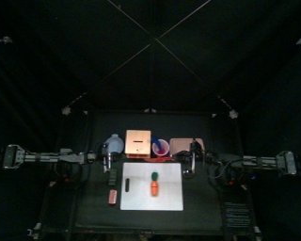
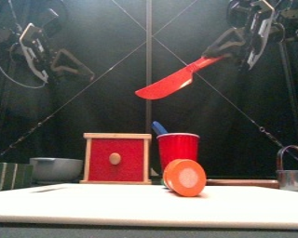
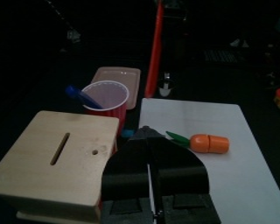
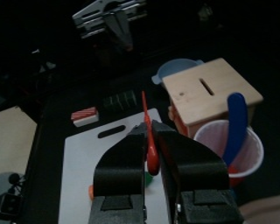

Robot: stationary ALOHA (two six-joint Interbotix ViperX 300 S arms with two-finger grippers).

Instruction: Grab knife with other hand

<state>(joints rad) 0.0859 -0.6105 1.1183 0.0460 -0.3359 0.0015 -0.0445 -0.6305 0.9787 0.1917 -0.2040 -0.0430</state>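
Two claws hang high above the tabletop (image 1: 87,213). The left claw (image 3: 147,138), over the left edge, is pressed together and empty. The red knife (image 2: 177,82) slants down-left from the right claw (image 2: 246,44), which grips its handle.

Clearly a robot lab test pen: enclosed by black curtains (image 1: 65,56), holding a small black table (image 1: 84,193) and toy kitchen props only.

Red knife (image 3: 157,39) slanting beyond cup (image 3: 105,94), carrot (image 3: 208,142) on board (image 3: 224,157).
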